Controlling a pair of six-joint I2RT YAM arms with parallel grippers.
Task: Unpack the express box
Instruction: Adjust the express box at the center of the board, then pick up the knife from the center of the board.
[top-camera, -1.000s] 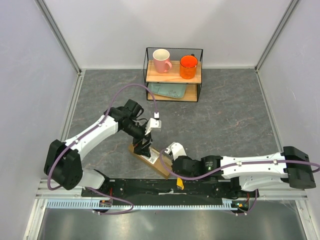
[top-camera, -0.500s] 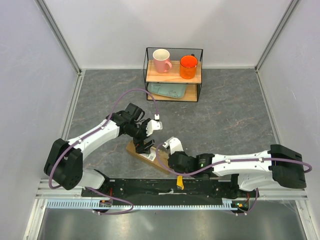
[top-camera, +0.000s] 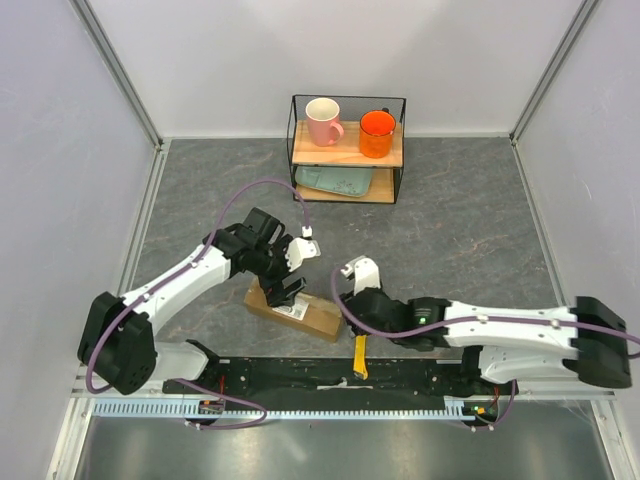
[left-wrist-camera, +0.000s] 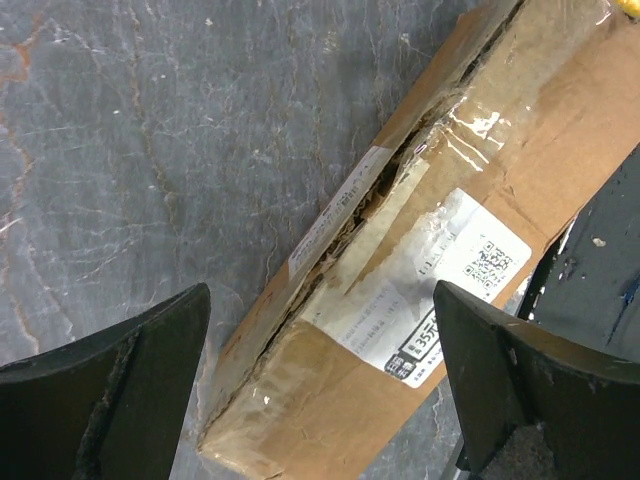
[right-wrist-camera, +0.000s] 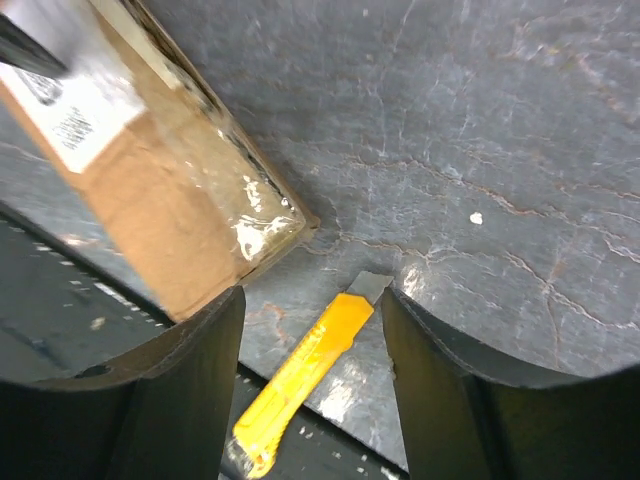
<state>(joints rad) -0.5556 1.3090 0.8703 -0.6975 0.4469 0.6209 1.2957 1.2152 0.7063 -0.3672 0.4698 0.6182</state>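
The express box (top-camera: 296, 311) is a flat brown cardboard parcel with a white label (left-wrist-camera: 440, 290), lying near the table's front edge. Its long seam (left-wrist-camera: 370, 215) is split and ragged. My left gripper (top-camera: 284, 291) hovers open over the box's left end (left-wrist-camera: 315, 300), one finger on each side and neither touching it. My right gripper (top-camera: 352, 318) stands open (right-wrist-camera: 312, 296) just right of the box (right-wrist-camera: 150, 200). A yellow utility knife (right-wrist-camera: 305, 385) lies free on the table below its fingers, blade out, handle over the black rail (top-camera: 360, 356).
A wire shelf (top-camera: 348, 148) at the back holds a pink mug (top-camera: 323, 121) and an orange mug (top-camera: 377, 133), with a pale green tray (top-camera: 335, 181) underneath. A black rail (top-camera: 300, 375) runs along the near edge. White walls stand on both sides.
My right gripper has opened and the yellow knife now lies on the table. The box has shifted left and turned slightly. My left gripper stays open above it.
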